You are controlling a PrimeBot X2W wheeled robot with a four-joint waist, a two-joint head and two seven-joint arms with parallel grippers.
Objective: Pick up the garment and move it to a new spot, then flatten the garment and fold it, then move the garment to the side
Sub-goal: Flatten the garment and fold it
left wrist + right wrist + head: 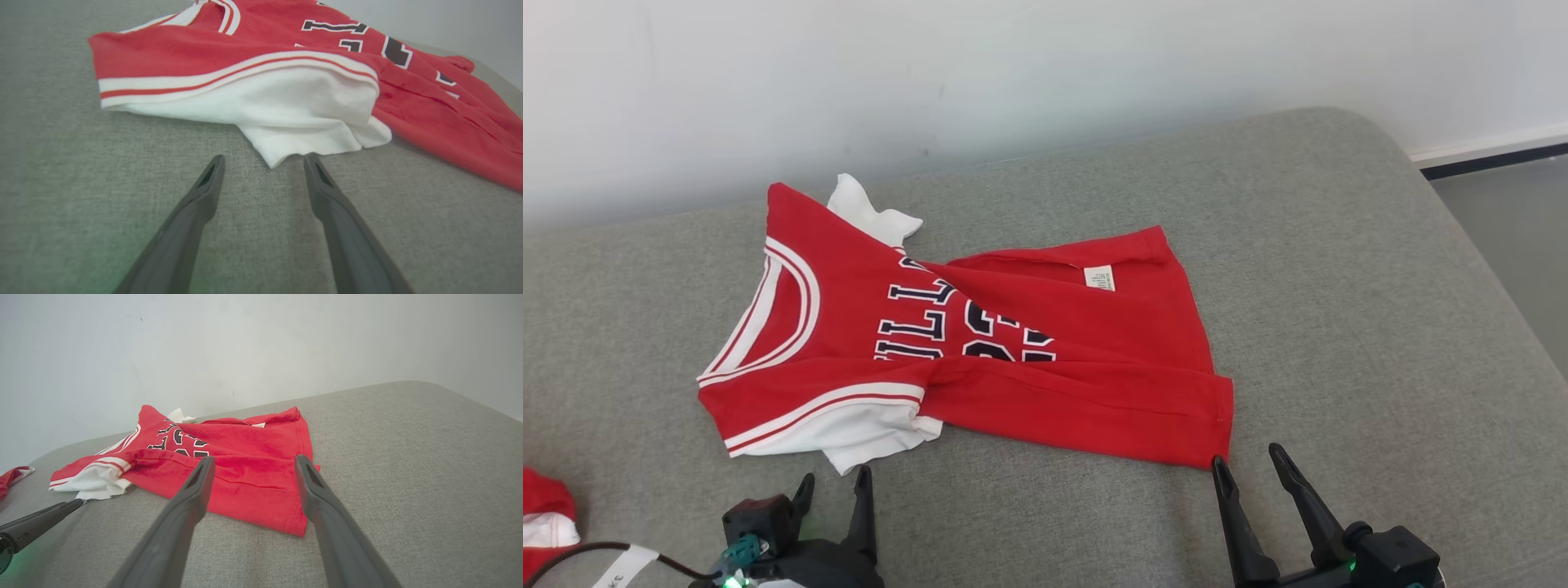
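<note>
Red basketball jersey w/ white sleeves (pixel 980 351) lies rumpled mid grey fabric cushion (pixel 1339 286), long axis L-R (collar left, hem right). My left gripper (pixel 836 475) spread wide, just near-side of the white sleeve. Right gripper (pixel 1245 455) likewise spread, at near-right hem corner. Both about equally close.

At lower left, the left gripper (pixel 836 475) has two long, dark, tapering fingers (pixel 862 510) on a black boxy base (pixel 760 518) with a teal plug (pixel 742 551), a green light (pixel 734 581) and a black cable (pixel 580 547) carrying a white label (pixel 625 566). The right gripper (pixel 1245 455), at lower right, looks alike; its tips are slotted.
</note>
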